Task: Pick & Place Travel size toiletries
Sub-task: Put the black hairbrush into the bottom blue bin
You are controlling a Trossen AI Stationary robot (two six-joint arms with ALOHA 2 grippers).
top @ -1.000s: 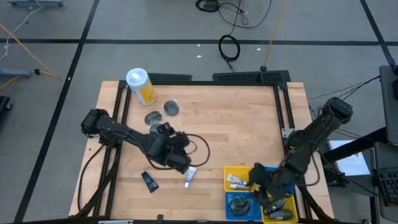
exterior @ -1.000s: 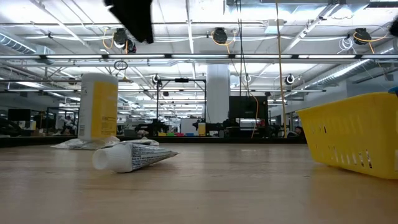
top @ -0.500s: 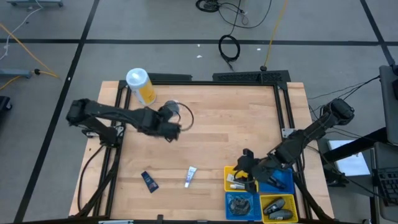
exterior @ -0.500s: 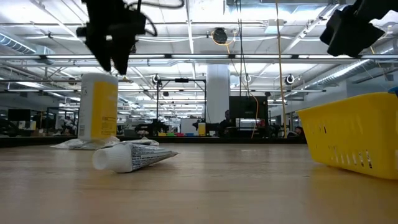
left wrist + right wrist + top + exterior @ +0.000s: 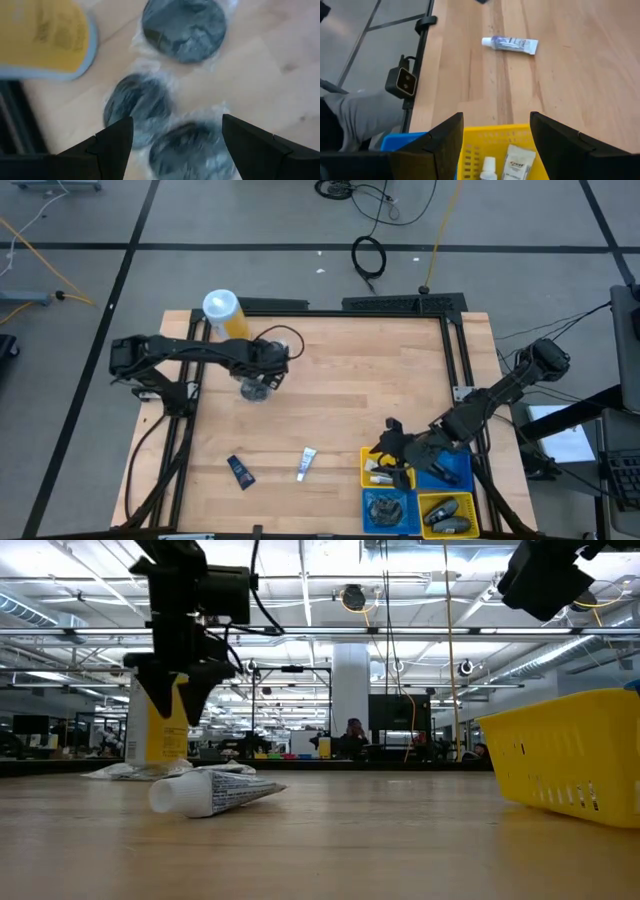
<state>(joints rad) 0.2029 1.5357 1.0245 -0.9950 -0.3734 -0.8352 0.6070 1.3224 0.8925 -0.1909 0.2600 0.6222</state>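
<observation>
Three round grey jars in clear wrap lie by the far left: jar (image 5: pixel 184 25), jar (image 5: pixel 137 102) and jar (image 5: pixel 192 150). My left gripper (image 5: pixel 177 122) is open and points down above them (image 5: pixel 262 375), clear of the table in the low view (image 5: pixel 180 690). A white tube (image 5: pixel 305 463) (image 5: pixel 510 44) and a dark blue tube (image 5: pixel 240 470) lie flat near the near edge. My right gripper (image 5: pixel 497 132) (image 5: pixel 385 450) is open, hovering over the yellow bin (image 5: pixel 470 135), which holds a small white tube (image 5: pixel 489 167) and a sachet (image 5: pixel 517 162).
The large yellow canister (image 5: pixel 225 315) (image 5: pixel 160 730) stands upright close behind the jars. Several square yellow and blue bins (image 5: pixel 445 515) sit at the near right corner, holding other toiletries. Bare wood spans the table's middle and far right.
My left gripper has swung from beside the white tube toward the far left and come down over the jars by the canister. My right gripper has risen from the near-right bins and moved left over the yellow bin. The tubes have stayed put.
</observation>
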